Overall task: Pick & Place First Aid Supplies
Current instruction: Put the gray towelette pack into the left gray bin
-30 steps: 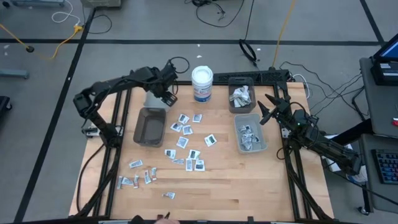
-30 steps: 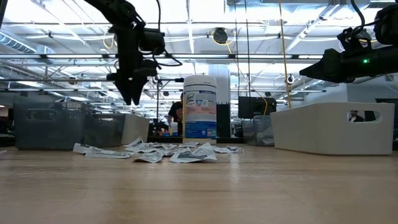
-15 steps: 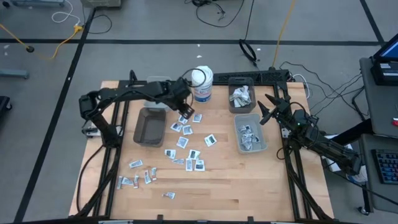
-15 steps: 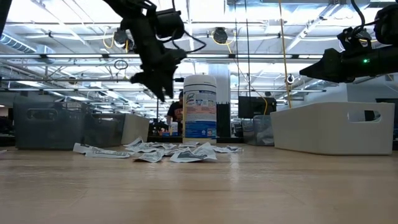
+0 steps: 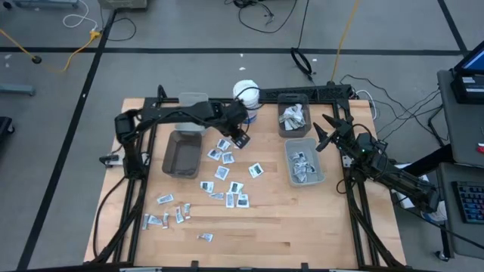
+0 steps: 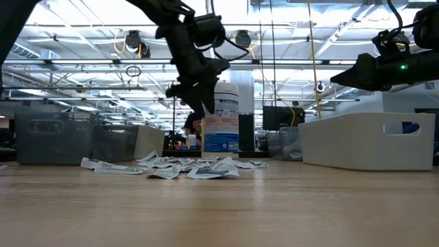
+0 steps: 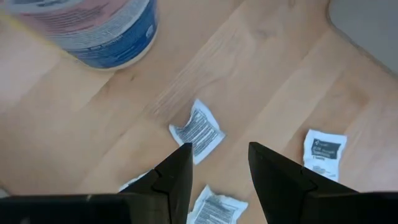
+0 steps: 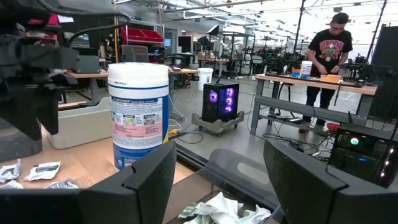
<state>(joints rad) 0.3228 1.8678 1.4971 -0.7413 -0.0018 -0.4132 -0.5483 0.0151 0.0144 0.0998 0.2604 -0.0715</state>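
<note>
Overhead, the left gripper (image 5: 240, 138) hangs above the far middle of the wooden surface (image 5: 302, 219), just near of the white tub (image 5: 245, 94) with the blue label. Its fingers (image 7: 180, 168) stand part open with nothing between them; the wrist view looks down past them onto bare wood and a few loose packets (image 7: 198, 130). From the low view the same gripper (image 6: 199, 103) is in the air in front of the tub (image 6: 221, 116), clear of the pile below.

The first aid packets (image 5: 225, 177) lie scattered over the middle of the surface, with a smaller group (image 5: 166, 214) toward the near left and one stray packet (image 5: 205, 237) closer still. Left of the main scatter sits a dark grey bin (image 5: 181, 153). On the right stand two more bins, a far one (image 5: 293, 115) and a near one (image 5: 304, 161), both already holding packets.

The right gripper (image 5: 327, 130) waits at the right edge of the surface, beside those two bins, raised, its fingers (image 8: 149, 180) spread wide and empty. Far behind the tub in its wrist view, a person (image 8: 328, 53) stands at a workbench.
</note>
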